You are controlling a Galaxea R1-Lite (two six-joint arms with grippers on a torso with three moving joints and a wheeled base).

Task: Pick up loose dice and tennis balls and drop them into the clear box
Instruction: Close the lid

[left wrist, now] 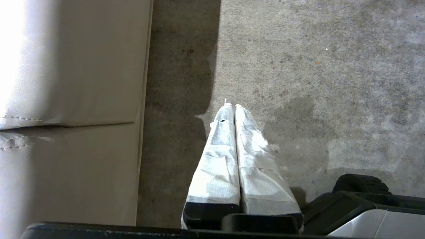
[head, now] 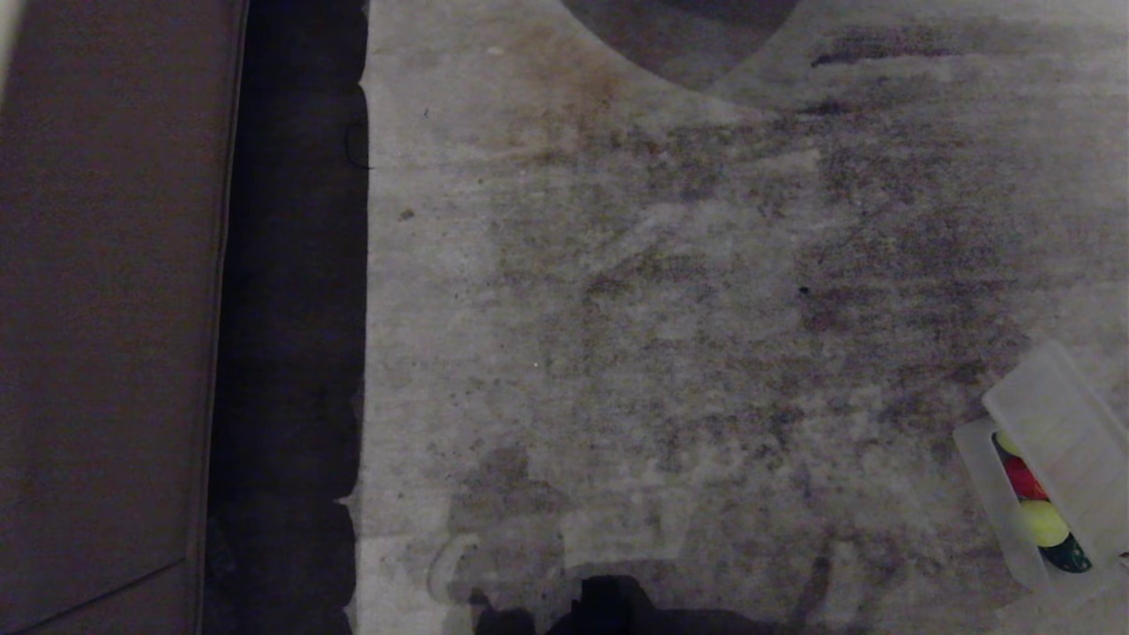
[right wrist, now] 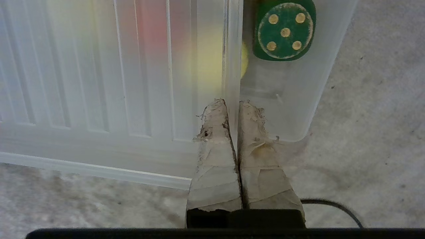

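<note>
The clear box (head: 979, 467) sits on the carpet at the lower right of the head view, its ribbed lid (head: 1058, 414) lying askew over it so that a strip stays uncovered. In that strip lie a pale yellow-green ball (head: 1005, 441), a red die (head: 1023, 481), a round yellow thing (head: 1043, 522) and a dark green die (head: 1069, 554). The right wrist view looks down on the lid (right wrist: 99, 66) and the green die (right wrist: 285, 31), which shows five pips. My right gripper (right wrist: 232, 103) is shut on the lid's edge. My left gripper (left wrist: 234, 106) is parked, shut, above the carpet.
A beige upholstered seat (head: 106, 309) fills the left side, with a dark gap (head: 291, 353) between it and the stained carpet (head: 661, 309). My black base (head: 609, 608) shows at the bottom edge. A black cable (right wrist: 335, 205) lies on the carpet beside the box.
</note>
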